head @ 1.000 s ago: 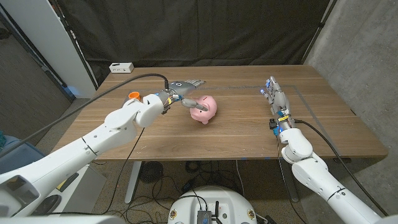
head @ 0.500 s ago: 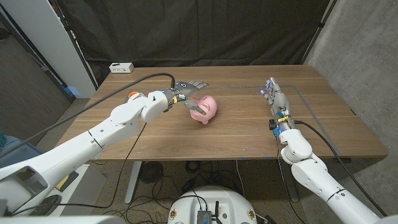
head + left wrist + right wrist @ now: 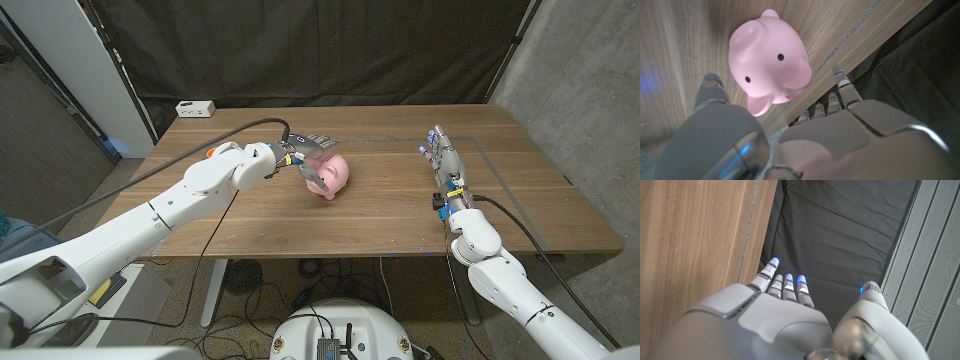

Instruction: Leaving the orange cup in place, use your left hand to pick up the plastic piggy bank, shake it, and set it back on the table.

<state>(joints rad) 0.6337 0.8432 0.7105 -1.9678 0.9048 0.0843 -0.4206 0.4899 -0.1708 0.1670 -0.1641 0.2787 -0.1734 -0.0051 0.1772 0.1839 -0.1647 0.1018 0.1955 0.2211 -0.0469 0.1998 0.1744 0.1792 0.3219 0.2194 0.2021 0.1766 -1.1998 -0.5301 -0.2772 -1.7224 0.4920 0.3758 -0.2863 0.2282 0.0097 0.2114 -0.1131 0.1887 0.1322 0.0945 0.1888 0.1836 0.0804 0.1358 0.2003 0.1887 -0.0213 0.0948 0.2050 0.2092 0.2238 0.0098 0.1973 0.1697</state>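
The pink plastic piggy bank [image 3: 331, 176] stands on the wooden table [image 3: 380, 205] near its middle. My left hand [image 3: 304, 152] hovers at the pig's left side, fingers spread above its back and thumb low by its flank. In the left wrist view the piggy bank [image 3: 769, 59] sits between the thumb and the fingers [image 3: 841, 80], and no contact shows. The orange cup [image 3: 213, 152] peeks out behind my left forearm. My right hand [image 3: 441, 152] stands at the table's right with fingers straight, and the right hand [image 3: 785, 315] holds nothing.
A white box [image 3: 195, 108] lies at the table's back left corner. A thin dark line [image 3: 400, 143] runs across the tabletop behind the pig. A black curtain hangs behind the table's far edge.
My left arm has moved lower, bringing the hand closer around the piggy bank and covering more of the orange cup. The pig and my right hand have not moved.
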